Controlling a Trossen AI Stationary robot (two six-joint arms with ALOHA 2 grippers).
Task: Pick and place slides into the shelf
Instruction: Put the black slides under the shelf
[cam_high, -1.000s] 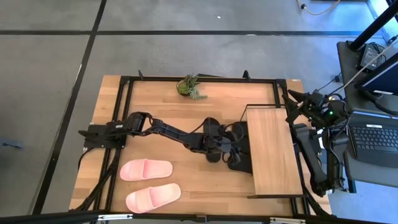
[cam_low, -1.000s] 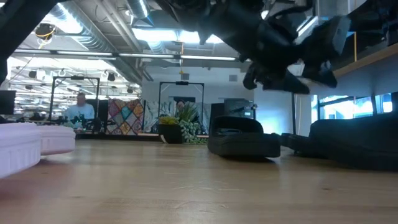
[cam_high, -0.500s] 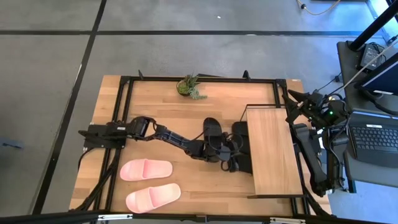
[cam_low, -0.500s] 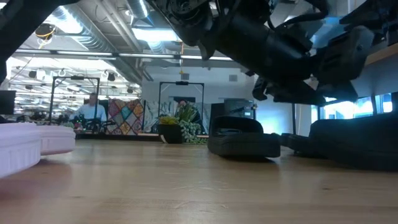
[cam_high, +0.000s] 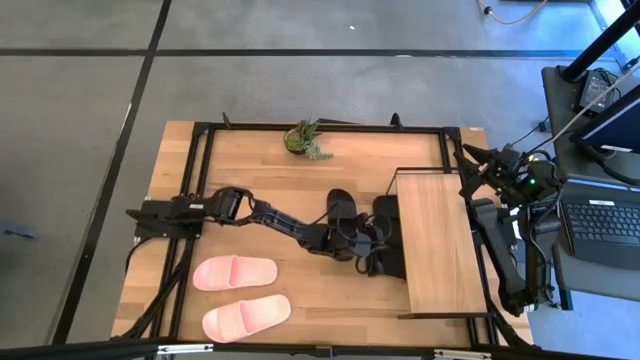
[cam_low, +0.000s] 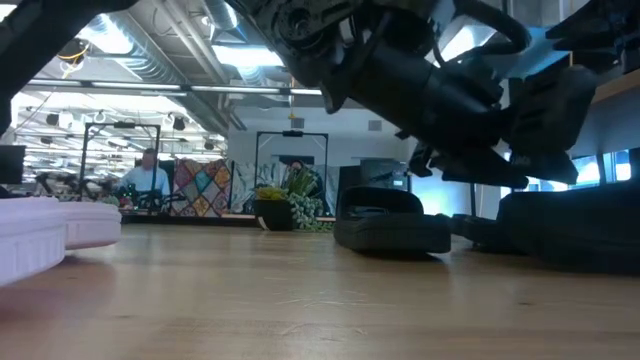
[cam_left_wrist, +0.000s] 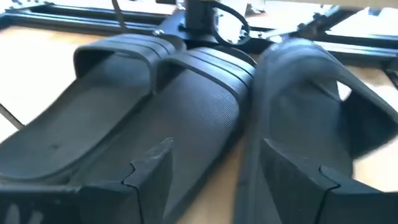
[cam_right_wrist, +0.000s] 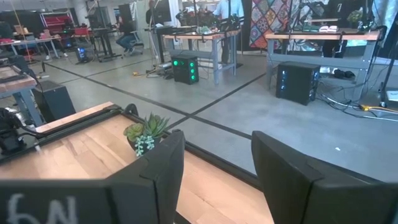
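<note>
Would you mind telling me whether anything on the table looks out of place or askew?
Nothing stands out: the two pink slides lie side by side, the black slides sit beside the shelf, and the potted plant stands upright.

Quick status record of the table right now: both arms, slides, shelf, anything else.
left gripper: open, stretched over the black slides at the shelf's left edge; nothing gripped
right gripper: open, empty, parked at the table's right side, facing the room
pink slides: two, side by side on the table's near-left part
shelf: right part of the table; top board bare
potted plant: table's far edge
</note>
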